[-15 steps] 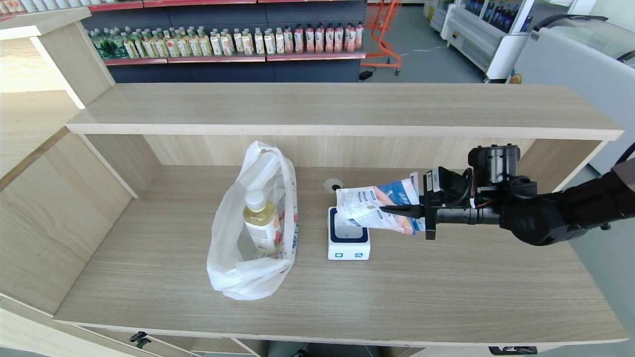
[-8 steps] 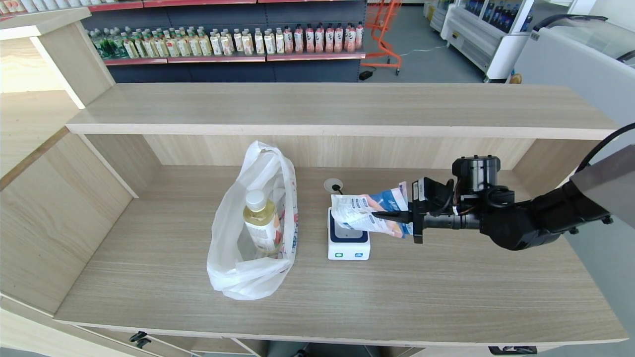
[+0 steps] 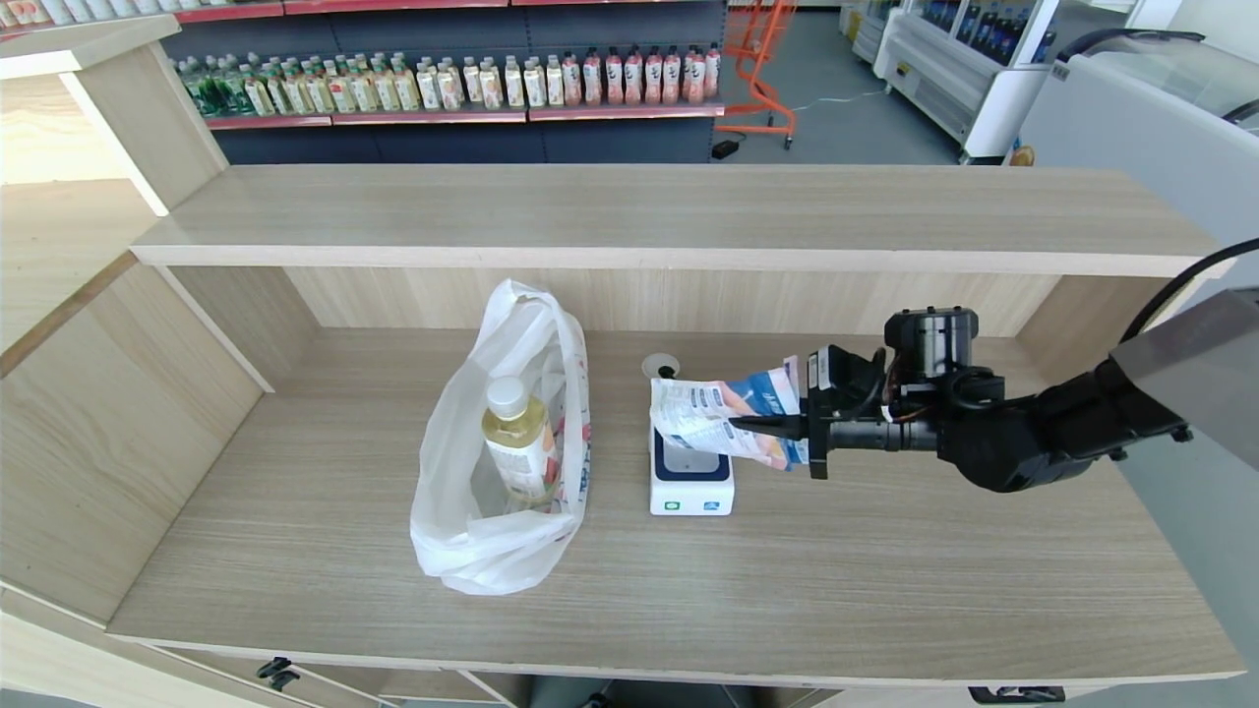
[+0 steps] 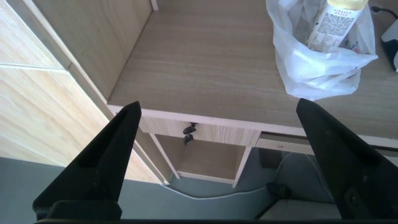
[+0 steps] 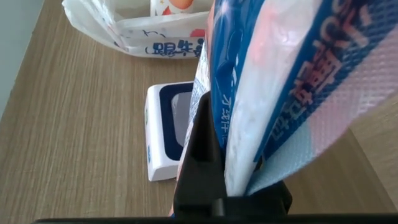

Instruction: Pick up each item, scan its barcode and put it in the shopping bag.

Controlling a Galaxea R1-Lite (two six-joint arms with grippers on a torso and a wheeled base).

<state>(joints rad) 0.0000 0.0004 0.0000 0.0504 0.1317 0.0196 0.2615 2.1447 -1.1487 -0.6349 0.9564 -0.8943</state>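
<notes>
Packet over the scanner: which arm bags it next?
Right. The right gripper is shut on the packet above the scanner, beside the shopping bag; the left gripper hangs open off the counter edge, empty.

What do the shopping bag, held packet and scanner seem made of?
Shopping bag: thin translucent white plastic film, crumpled, bottle showing through. Packet: glossy printed plastic film, probably; it creases in the right gripper. Scanner: smooth hard white plastic, likely.
</notes>
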